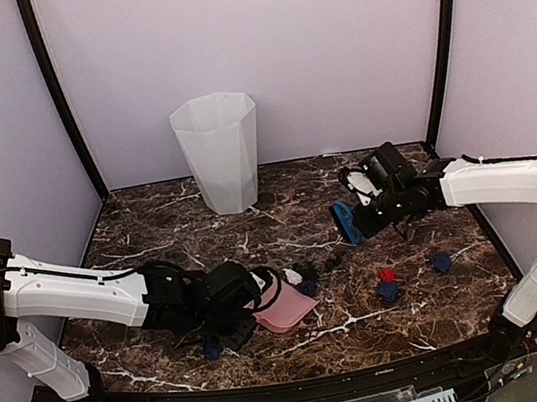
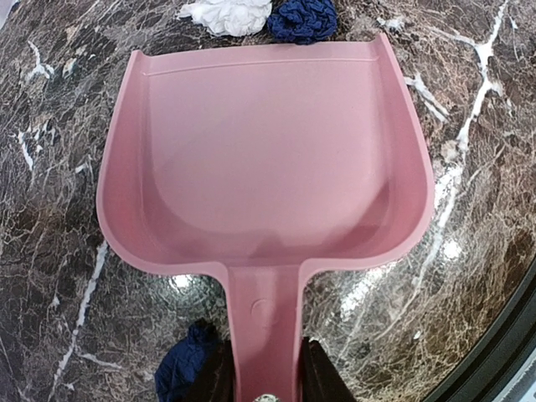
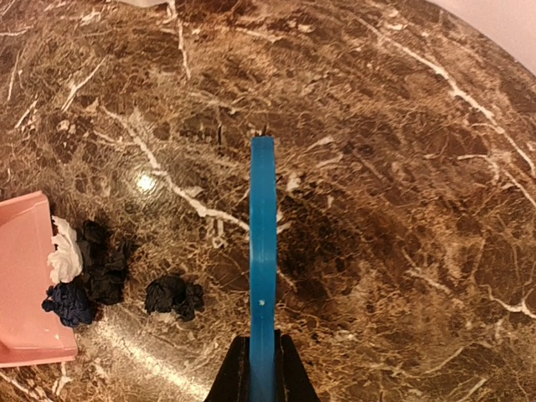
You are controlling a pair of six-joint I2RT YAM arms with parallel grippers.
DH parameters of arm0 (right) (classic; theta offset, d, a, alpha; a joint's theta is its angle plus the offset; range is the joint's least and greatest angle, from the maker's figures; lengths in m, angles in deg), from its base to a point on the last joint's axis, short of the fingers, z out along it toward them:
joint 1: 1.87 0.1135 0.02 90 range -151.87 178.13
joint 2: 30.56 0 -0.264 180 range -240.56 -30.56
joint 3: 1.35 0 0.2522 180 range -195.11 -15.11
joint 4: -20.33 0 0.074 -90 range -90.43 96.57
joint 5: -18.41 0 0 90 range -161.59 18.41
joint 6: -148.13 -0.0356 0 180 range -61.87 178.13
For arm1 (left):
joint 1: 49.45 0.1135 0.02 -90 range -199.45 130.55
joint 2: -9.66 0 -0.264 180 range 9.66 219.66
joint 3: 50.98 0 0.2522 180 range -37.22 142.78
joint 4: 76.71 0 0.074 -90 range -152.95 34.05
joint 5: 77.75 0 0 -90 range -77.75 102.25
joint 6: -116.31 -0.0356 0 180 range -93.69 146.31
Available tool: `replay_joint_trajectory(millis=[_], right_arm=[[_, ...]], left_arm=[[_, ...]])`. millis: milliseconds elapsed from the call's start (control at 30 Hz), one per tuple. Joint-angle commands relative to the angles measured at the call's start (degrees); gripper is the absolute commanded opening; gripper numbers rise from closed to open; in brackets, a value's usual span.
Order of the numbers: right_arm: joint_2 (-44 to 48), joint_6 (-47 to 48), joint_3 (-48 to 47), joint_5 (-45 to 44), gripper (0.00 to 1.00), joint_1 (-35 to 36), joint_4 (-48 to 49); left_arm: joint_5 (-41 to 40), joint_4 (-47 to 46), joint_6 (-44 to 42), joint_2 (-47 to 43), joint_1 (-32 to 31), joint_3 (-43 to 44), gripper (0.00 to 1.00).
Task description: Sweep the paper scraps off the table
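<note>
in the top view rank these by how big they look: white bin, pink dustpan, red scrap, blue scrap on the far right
1. white bin
2. pink dustpan, partly hidden by the left arm
3. red scrap and blue scrap: look alike, not ranked

Edges and arms concealed a good deal.
In the left wrist view the pink dustpan's (image 2: 268, 167) handle ran off the bottom edge, where only slivers of the left gripper's (image 2: 264, 387) fingers (image 2: 322, 381) showed. A navy wad (image 2: 180, 368) beside them was half covered, and a white wad (image 2: 226, 14) and another navy wad (image 2: 303, 18) were clipped by the top edge. In the right wrist view the blue brush (image 3: 263, 251) appeared edge-on, bristles unseen, its handle leaving the frame between the right gripper's (image 3: 262, 377) fingers. The dustpan was cut by the left edge. From above, the left arm (image 1: 90, 293) covered the dustpan's handle, and the dark scraps (image 1: 307, 281) by its mouth were too small to count.
</note>
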Motion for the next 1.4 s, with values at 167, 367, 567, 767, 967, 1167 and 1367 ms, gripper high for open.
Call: replay_joint_trajectory(millis=[167, 367, 567, 767, 967, 1167, 1367], right_arm=[[-6.89, -0.74, -0.94, 8.02, 0.0, 3.77, -0.87], [-10.38, 0.87, -3.59, 11.52, 0.0, 6.83, 0.38], [-13.1, 2.52, -5.87, 13.89, 0.0, 9.57, -0.91], [-12.22, 3.69, -5.97, 17.32, 0.0, 11.76, -0.12], [-11.83, 5.67, -5.55, 20.88, 0.0, 13.36, 1.4], [-9.1, 6.03, -3.57, 25.68, 0.0, 13.66, 6.06], [-6.04, 2.5, -1.88, 23.45, 0.0, 12.85, 10.54]], left_arm=[[-0.97, 0.29, -0.61, 1.93, 0.98, 0.96, 0.0], [-0.75, -0.18, -0.61, 1.56, 1.26, 0.35, 0.0], [-0.73, -0.58, -0.65, 1.31, 1.56, -0.37, 0.0], [-0.64, -0.84, -0.59, 0.91, 1.7, -0.86, 0.0], [-0.5, -1.16, -0.53, 0.77, 1.71, -1.18, 0.0], [-0.31, -1.33, -0.61, 0.78, 1.71, -1.26, 0.0], [0.03, -1.7, -0.61, 0.47, 1.71, -1.47, 0.0]])
